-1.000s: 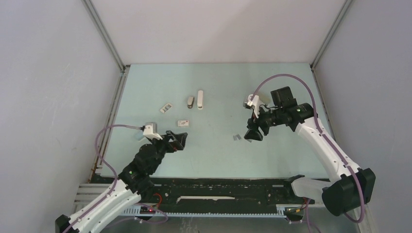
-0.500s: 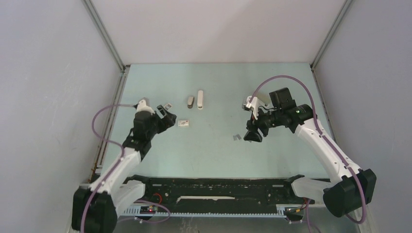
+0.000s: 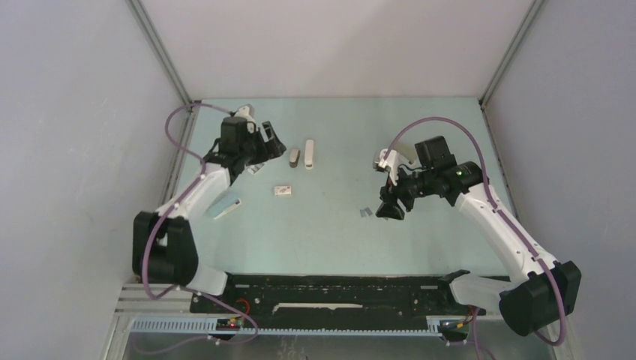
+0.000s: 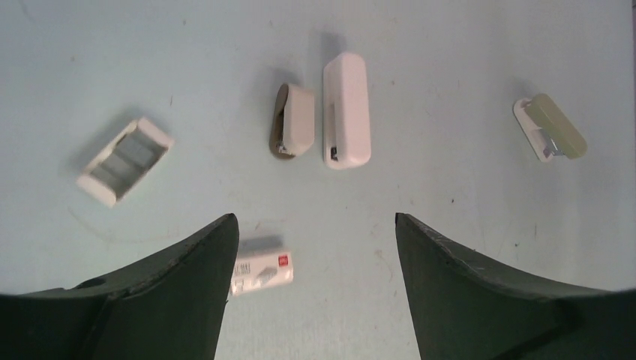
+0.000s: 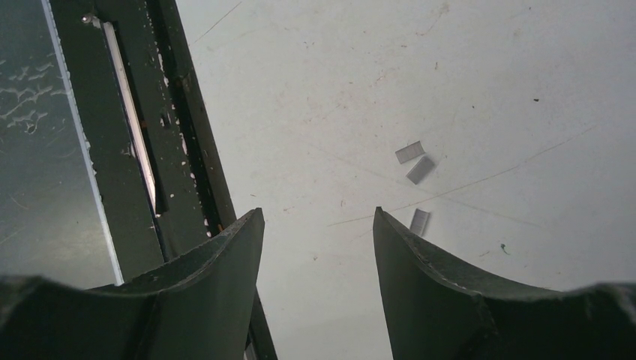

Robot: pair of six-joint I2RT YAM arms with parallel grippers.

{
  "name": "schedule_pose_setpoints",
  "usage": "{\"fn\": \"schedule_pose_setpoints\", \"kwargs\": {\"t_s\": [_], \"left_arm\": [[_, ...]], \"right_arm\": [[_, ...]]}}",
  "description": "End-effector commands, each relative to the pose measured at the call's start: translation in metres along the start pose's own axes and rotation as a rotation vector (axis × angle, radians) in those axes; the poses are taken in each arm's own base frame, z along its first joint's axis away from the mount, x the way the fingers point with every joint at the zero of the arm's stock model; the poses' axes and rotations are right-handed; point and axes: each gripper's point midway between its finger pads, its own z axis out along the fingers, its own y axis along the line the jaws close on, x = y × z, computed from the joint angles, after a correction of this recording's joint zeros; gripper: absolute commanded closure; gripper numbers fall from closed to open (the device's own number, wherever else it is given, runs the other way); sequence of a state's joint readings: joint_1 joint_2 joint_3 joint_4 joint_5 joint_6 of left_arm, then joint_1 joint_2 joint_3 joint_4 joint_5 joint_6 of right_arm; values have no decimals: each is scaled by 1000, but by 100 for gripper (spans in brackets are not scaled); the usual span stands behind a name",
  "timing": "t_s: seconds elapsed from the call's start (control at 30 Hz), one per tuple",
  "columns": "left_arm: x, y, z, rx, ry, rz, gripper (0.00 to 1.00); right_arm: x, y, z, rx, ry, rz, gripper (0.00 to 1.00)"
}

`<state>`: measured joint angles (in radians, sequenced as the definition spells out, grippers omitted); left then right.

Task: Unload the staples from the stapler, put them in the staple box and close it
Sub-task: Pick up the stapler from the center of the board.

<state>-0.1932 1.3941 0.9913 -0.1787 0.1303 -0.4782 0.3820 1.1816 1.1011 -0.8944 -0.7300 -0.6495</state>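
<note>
Since the left gripper (image 4: 315,225) hangs over the table (image 4: 450,45) with its jaws spread wide and nothing between them, you get a clean look at the stapler (image 4: 292,120) lying just ahead of it. The slim white stapler (image 4: 346,110) sits just beside the stapler on its right. A printed box (image 4: 262,270) lies on the near side of the stapler, with an open box (image 4: 124,160) off to its left. Well right of the stapler, the right gripper (image 3: 390,210) is parted and empty too, with the staples (image 5: 409,152) loose on the table next to it.
</note>
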Motion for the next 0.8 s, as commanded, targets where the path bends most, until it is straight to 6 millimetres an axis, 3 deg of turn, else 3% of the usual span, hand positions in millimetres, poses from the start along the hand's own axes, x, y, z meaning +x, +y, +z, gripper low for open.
{"fn": "schedule_pose_setpoints", "kwargs": {"t_s": [0.0, 0.4, 0.77], "left_arm": [[-5, -14, 24, 15, 111, 104, 18], [12, -24, 74, -94, 238, 246, 23], [7, -20, 68, -135, 210, 311, 25]], "right_arm": [[-5, 0, -4, 29, -16, -47, 35], [-4, -10, -5, 63, -19, -16, 35], [-4, -10, -4, 64, -14, -16, 35]]}}
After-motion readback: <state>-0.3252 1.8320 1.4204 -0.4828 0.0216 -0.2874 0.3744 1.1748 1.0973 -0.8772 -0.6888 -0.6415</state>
